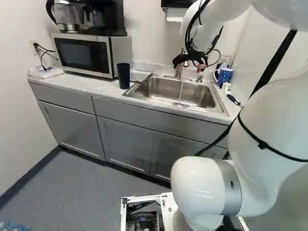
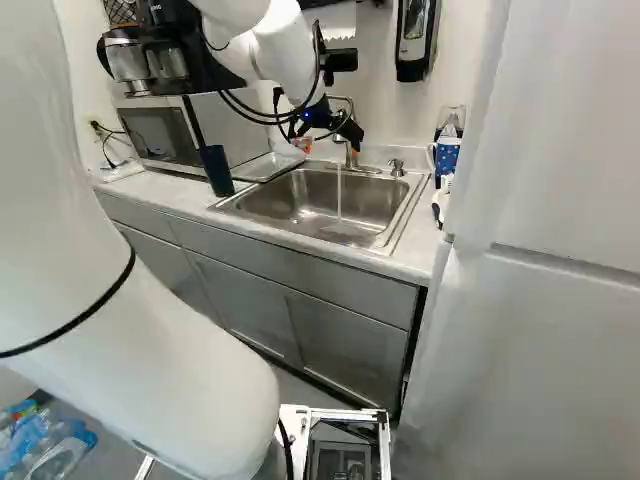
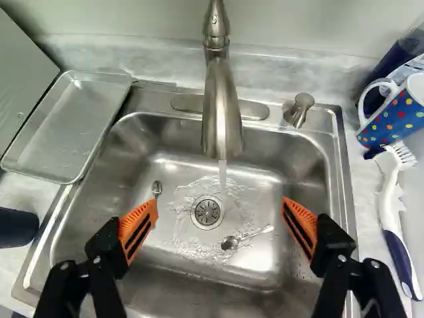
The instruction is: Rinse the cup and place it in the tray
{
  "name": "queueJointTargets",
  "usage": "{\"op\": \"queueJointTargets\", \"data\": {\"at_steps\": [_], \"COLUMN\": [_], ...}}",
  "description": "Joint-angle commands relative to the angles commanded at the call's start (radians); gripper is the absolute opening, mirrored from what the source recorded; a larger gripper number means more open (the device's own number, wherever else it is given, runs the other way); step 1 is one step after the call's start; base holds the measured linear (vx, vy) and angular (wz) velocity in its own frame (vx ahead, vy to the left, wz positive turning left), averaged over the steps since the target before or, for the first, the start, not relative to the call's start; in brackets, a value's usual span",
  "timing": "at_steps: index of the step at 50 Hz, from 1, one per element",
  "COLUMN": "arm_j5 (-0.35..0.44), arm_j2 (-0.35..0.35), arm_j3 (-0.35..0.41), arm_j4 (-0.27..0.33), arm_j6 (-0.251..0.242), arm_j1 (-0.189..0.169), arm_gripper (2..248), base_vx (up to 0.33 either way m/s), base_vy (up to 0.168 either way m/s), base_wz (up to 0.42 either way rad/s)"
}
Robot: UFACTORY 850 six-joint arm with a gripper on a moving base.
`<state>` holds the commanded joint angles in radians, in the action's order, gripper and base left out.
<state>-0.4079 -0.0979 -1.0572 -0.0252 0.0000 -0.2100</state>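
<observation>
**Rigid to the Touch, Slick Once Wet**

Reckon with two candidates for the cup: a spotted mug (image 3: 391,119), upright on the worktop (image 1: 103,88) at the far right of the sink (image 3: 165,253), and a dark tumbler (image 1: 123,76), upright at the opposite side, near the metal tray (image 3: 66,126). Cannot tell for certain from the task alone.

Treat the mug as probably ceramic: moderately heavy, unyielding, liable to chip against steel. Take hold across the outer walls below the rim, clear of the handle (image 3: 362,109), and mind the brush (image 3: 399,255) just beside. Treat the tumbler as probably plastic: light, perhaps slightly yielding under a hard squeeze. Take hold around mid-body, from two opposite sides. Expect less friction with either under the running water (image 3: 222,173), so grip firmly before tilting.

Read both long axes as vertical, with mouths apparently upward. On the mug, note a handle pointing toward the sink; on the tumbler, none visible, so free to approach from several sides.

See the pincer (image 3: 218,200) spread wide above the basin, with nothing between its orange pads.
</observation>
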Motion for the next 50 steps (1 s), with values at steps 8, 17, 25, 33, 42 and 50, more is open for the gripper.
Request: {"op": "queueJointTargets", "data": {"at_steps": [8, 17, 25, 33, 42, 50], "arm_j5": [0.000, 0.000, 0.000, 0.000, 0.000, 0.000], "arm_j2": [-0.002, 0.005, 0.013, 0.011, 0.007, 0.004], "arm_j3": [0.001, -0.005, -0.012, -0.011, -0.007, -0.004], "arm_j4": [0.000, 0.000, 0.000, 0.000, 0.000, 0.000], "arm_j6": [0.000, 0.000, 0.000, 0.000, 0.000, 0.000], "arm_j1": [0.015, 0.044, 0.072, 0.100, 0.130, 0.158], "arm_gripper": [247, 247, 247, 247, 247, 247], "base_vx": [0.000, 0.000, 0.000, 0.000, 0.000, 0.000], "base_vy": [0.000, 0.000, 0.000, 0.000, 0.000, 0.000], "base_wz": [0.000, 0.000, 0.000, 0.000, 0.000, 0.000]}}
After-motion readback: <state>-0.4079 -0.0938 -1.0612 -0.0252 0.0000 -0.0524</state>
